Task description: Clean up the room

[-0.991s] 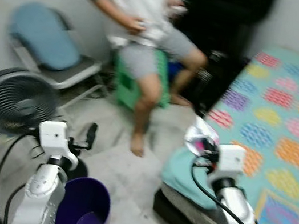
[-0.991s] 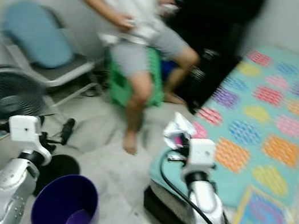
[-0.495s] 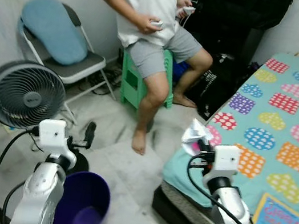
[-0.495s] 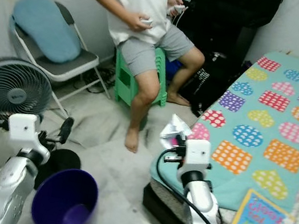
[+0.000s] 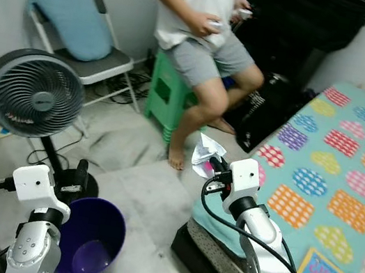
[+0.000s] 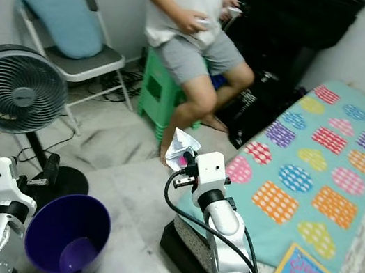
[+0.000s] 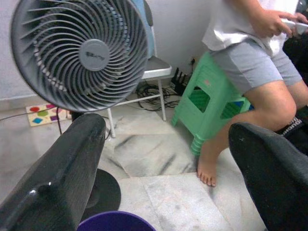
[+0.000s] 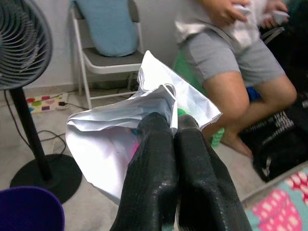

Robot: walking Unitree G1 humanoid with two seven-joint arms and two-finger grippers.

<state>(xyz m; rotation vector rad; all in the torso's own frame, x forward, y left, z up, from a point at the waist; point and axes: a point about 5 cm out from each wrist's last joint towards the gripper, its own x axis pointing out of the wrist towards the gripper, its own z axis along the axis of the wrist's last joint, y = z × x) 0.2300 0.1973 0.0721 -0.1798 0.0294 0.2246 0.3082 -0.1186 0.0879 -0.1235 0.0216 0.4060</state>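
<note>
Right gripper (image 5: 213,172): pinching crumpled white paper (image 5: 204,153), held up over the floor just off the bed edge (image 5: 223,225).
Left-eye view, key relation: purple bin (image 5: 91,248) sits low and to our left of the paper, well apart; the paper must travel left and down to drop in. We judge the right arm is the one to carry it, since it already has the grip.
Left-eye view, left gripper (image 5: 80,173): w/ fingers spread, empty, just above the bin's far rim, nearer the bin than the right one.
Right-eye view, arm pose: right arm (image 6: 220,221) reaches up and fwd from lower right, elbow bent, wrist angled toward our left.
Left wrist view: fingers (image 7: 60,168) wide apart, nothing btw them; bin rim (image 7: 113,219) just beneath, fan (image 7: 79,53) and a seated person's leg (image 7: 255,103) beyond.
Right wrist view: fingers (image 8: 154,183) pressed together on the paper (image 8: 144,125), which fans out above them; bin edge (image 8: 29,209) in a low corner, fan base (image 8: 45,175) near it.
Risk (our guess): loose paper could catch the rim if released early.
</note>
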